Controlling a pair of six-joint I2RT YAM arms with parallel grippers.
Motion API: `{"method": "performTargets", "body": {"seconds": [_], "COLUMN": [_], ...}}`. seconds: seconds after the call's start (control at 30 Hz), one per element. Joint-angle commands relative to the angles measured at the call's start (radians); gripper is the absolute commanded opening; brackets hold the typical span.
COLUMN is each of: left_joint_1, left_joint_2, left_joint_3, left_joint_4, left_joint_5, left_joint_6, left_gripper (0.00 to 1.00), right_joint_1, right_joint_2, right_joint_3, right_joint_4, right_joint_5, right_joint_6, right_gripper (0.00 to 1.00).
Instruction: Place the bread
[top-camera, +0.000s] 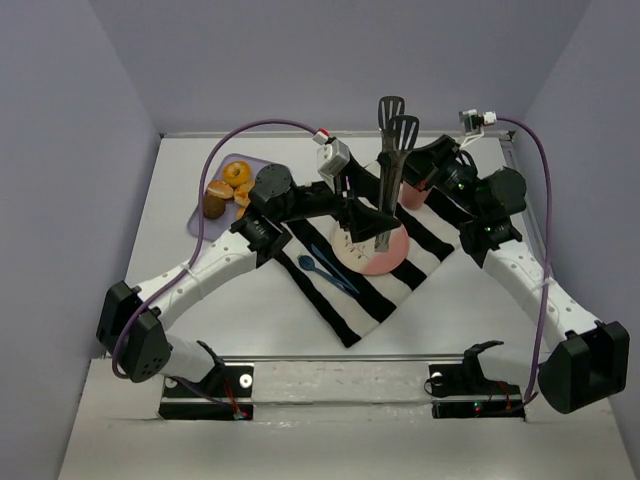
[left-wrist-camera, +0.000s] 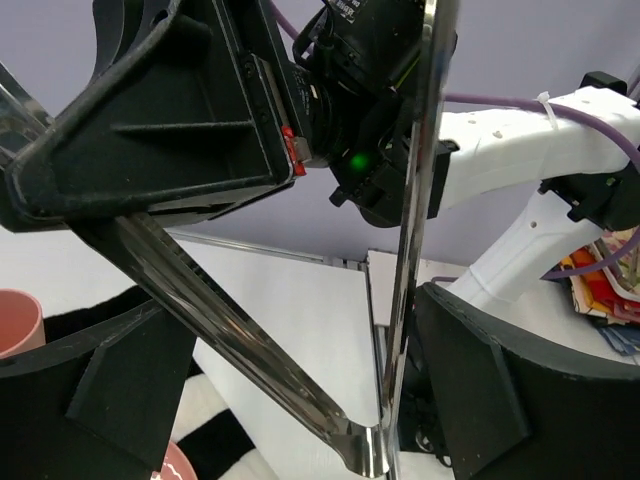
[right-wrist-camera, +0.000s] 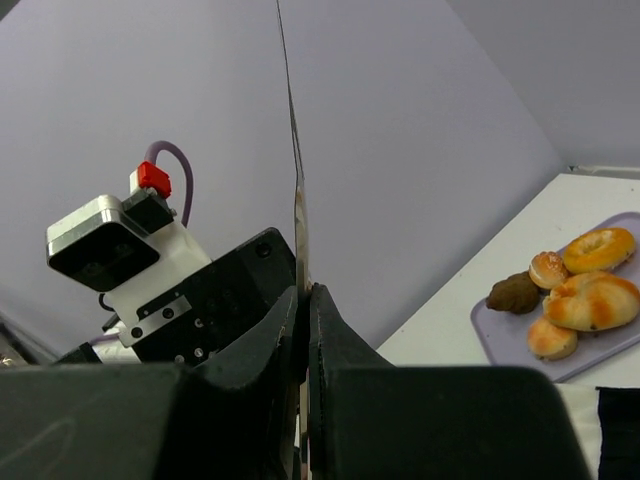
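The bread (right-wrist-camera: 551, 338), a small plain golden bun, lies on the lavender tray (right-wrist-camera: 490, 345) with a ring bagel (right-wrist-camera: 598, 248), a dark brown lump (right-wrist-camera: 515, 291) and other buns. In the top view it (top-camera: 241, 209) sits at the back left. Metal tongs (top-camera: 392, 150) stand upright over the pink plate (top-camera: 385, 262), black heads up. My left gripper (top-camera: 372, 232) is around their hinge end, jaws wide, not gripping it. My right gripper (top-camera: 397, 185) is shut on one tong arm (right-wrist-camera: 297, 200), and its jaws (right-wrist-camera: 305, 290) pinch the thin edge.
A black-and-white striped cloth (top-camera: 345, 305) lies under the plate. A blue spoon (top-camera: 325, 270) lies on the cloth left of the plate. A pink cup (top-camera: 414, 195) stands behind the plate, partly hidden by my right gripper. Walls close the back and both sides.
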Motion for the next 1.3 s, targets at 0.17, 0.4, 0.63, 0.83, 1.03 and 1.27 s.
{"method": "performTargets", "body": {"seconds": [0.17, 0.4, 0.63, 0.83, 1.03, 1.27], "left_joint_1": [-0.005, -0.005, -0.002, 0.003, 0.017, 0.038], "left_joint_2": [0.009, 0.012, -0.020, -0.066, -0.127, -0.247], "left_joint_3": [0.072, 0.063, 0.051, 0.011, -0.075, -0.198], "left_joint_4": [0.032, 0.032, 0.032, 0.031, 0.024, -0.028], "left_joint_5": [0.003, -0.009, -0.040, -0.083, -0.130, -0.256], "left_joint_6": [0.031, 0.031, 0.027, 0.020, -0.017, -0.032], "left_gripper": [0.99, 0.83, 0.62, 0.60, 0.56, 0.54], "right_joint_1": [0.037, 0.037, 0.037, 0.037, 0.037, 0.026], "right_joint_2": [-0.010, -0.021, -0.043, -0.058, -0.066, -0.171], "right_joint_3": [0.021, 0.018, 0.017, 0.104, 0.230, 0.250], "right_joint_4": [0.094, 0.085, -0.010, -0.188, -0.440, -0.586], "right_joint_5": [0.013, 0.028, 0.048, 0.030, -0.021, 0.086], "right_joint_6": [-0.012, -0.032, -0.072, -0.163, -0.271, -0.354], "right_gripper": [0.07, 0.07, 0.07, 0.46, 0.75, 0.85]}}
